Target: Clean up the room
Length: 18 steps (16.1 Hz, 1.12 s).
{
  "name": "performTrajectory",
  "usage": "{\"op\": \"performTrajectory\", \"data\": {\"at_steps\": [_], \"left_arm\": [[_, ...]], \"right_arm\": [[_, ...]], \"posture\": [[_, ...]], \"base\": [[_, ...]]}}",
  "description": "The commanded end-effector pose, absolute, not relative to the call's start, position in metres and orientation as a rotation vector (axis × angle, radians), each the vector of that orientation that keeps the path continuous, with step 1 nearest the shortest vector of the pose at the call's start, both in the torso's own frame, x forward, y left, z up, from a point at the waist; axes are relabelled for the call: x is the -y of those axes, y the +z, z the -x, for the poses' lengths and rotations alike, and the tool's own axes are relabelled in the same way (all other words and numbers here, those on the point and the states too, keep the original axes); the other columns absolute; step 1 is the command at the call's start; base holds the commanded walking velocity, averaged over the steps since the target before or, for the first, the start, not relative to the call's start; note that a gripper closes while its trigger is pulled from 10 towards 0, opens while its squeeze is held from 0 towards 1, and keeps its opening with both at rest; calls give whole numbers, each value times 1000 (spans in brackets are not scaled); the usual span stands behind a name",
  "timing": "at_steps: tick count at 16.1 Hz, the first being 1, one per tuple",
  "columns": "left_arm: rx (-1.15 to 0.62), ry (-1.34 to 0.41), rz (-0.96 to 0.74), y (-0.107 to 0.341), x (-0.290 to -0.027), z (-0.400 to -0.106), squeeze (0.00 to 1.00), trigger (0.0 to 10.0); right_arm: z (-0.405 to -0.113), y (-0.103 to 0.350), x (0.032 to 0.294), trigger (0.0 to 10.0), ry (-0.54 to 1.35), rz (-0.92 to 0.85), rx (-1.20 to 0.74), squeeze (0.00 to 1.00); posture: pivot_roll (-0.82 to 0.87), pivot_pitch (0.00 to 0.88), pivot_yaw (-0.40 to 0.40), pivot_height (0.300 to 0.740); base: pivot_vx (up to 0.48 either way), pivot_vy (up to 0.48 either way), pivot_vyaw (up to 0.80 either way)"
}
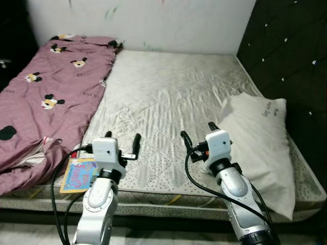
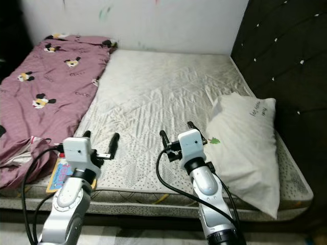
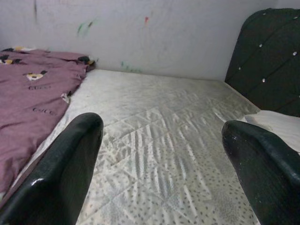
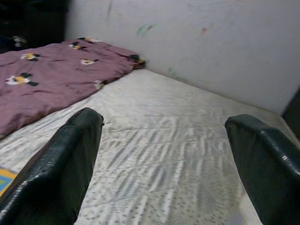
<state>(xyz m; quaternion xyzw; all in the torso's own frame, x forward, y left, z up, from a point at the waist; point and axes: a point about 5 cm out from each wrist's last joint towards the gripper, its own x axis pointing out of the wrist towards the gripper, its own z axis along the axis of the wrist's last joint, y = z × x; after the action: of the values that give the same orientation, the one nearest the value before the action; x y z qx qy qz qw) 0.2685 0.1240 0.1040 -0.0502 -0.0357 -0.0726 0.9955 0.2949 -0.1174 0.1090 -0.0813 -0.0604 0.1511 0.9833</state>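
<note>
A white mattress (image 1: 168, 97) lies before me. A mauve blanket with cartoon prints (image 1: 46, 87) covers its left side. A white pillow (image 1: 263, 148) rests on the right side by the headboard. Near the front left edge sits a small colourful book (image 1: 77, 174). My left gripper (image 1: 122, 140) is open above the mattress's front edge, just right of the book. My right gripper (image 1: 199, 131) is open too, close to the pillow's left edge. Both hold nothing. In the wrist views the black fingers (image 3: 61, 173) (image 4: 61, 164) stand wide apart over the bare sheet.
A dark padded headboard (image 1: 291, 56) runs along the right. A white wall with paint marks (image 1: 153, 20) stands behind the bed. Dark space lies at the far left (image 1: 13, 30). The floor strip (image 1: 168, 235) shows below the mattress front.
</note>
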Motion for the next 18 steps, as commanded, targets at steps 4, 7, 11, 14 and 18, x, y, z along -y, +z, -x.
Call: {"op": "performTrajectory", "data": {"at_steps": [4,7,11,14,18], "left_arm": [[80,-148,91,107,-123,-268,0,10000],[79,-149,93,107,-122,-268,0,10000],[79,-151,95,107,-121,-268,0,10000],[80,-152,94,107,-121,-269,0,10000],[88,-148,125,108,-121,-268,0,10000]], "right_arm": [[-298,112,116,10000,307,171,129,0],[-298,112,116,10000,307,172,128,0],[-299,112,116,10000,308,173,128,0],[-299,112,116,10000,309,175,128,0],[-299,112,115,10000,312,181,133,0]], "posture": [[16,65,-38,740],[15,71,-40,740],[13,72,-40,740],[14,72,-40,740],[13,73,-38,740]], "base": [[0,-457,0],[0,-480,0],[0,-480,0],[0,-480,0],[0,-330,0]]}}
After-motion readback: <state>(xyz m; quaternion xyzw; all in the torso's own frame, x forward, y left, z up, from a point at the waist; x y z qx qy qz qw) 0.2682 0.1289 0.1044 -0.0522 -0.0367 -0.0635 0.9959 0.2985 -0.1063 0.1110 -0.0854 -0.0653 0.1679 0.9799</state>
